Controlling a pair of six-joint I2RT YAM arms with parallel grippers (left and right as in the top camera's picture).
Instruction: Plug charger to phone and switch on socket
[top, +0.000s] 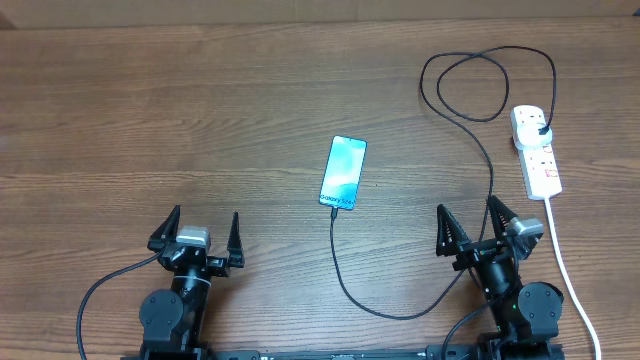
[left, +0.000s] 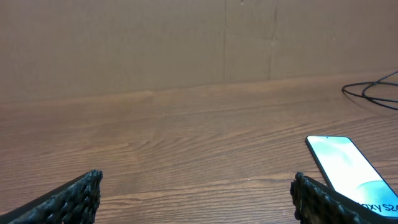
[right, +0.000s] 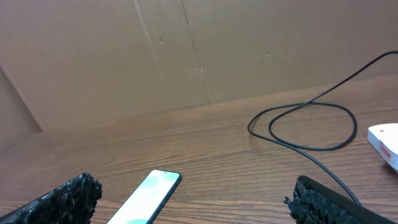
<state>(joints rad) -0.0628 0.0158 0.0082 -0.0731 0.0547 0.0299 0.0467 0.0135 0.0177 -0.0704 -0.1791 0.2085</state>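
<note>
On table (top: 200, 120), phone (top: 343, 172), cut-off "Galaxy S24" lettering, charger (top: 333, 240) touching

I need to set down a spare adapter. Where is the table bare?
Bare: everything left of the phone, beyond the left gripper. Crowded: right of the phone, with the charger loops, socket and right gripper.

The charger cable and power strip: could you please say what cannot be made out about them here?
- Overhead: whether the cable tip is seated in the phone, too small.
- Overhead: power strip switch positions, too small.
- Right wrist: most of the power strip, cut by the right edge.
</note>
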